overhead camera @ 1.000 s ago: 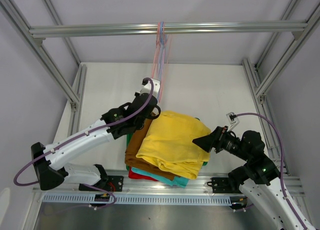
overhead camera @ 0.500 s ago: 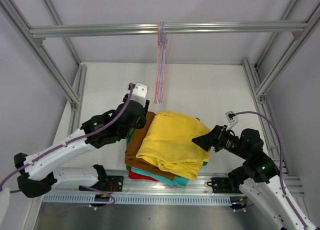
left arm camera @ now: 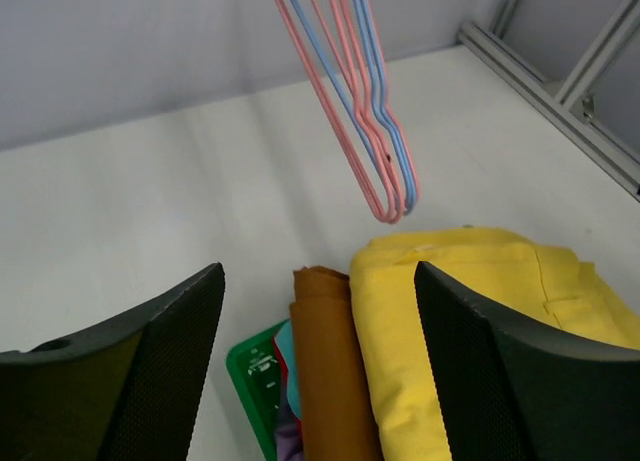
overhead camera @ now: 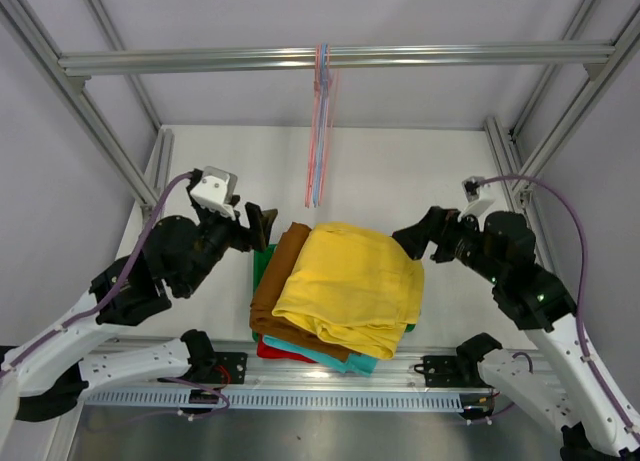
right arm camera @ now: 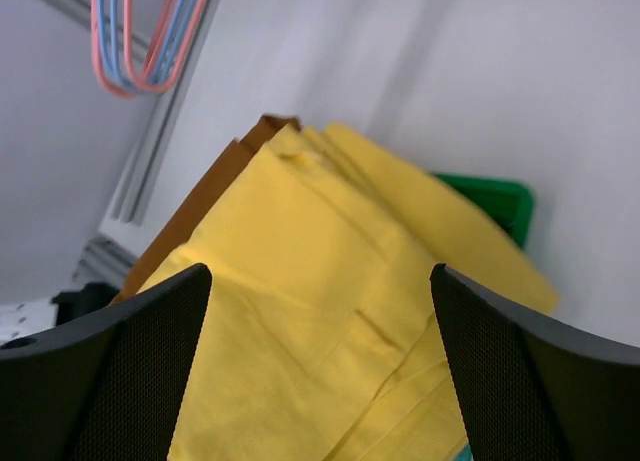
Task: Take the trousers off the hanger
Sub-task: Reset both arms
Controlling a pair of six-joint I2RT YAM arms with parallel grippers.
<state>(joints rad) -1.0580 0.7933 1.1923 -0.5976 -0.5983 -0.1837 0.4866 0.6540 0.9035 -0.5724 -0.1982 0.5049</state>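
Note:
Several folded trousers lie stacked on a green tray (overhead camera: 259,265): yellow trousers (overhead camera: 350,281) on top, brown (overhead camera: 274,286) under them, teal (overhead camera: 335,359) and red (overhead camera: 270,352) edges at the front. A lilac scrap (left arm camera: 285,443) shows in the left wrist view. Pink and blue wire hangers (overhead camera: 319,131) dangle bare from the top bar, above the pile's far edge. My left gripper (overhead camera: 262,226) is open, just left of the pile, nothing between its fingers (left arm camera: 160,351). My right gripper (overhead camera: 412,239) is open at the pile's right edge, over the yellow cloth (right arm camera: 320,311).
An aluminium frame surrounds the white table (overhead camera: 400,171), with posts at both sides and the cross bar (overhead camera: 200,61) overhead. A rail (overhead camera: 330,396) runs along the near edge by the arm bases. The hangers (left arm camera: 385,171) hang ahead of the left gripper.
My left gripper has let go of the hangers, opened and drawn back to the left. The hangers have swung back to hang straight. My right arm has lifted and shifted slightly further back.

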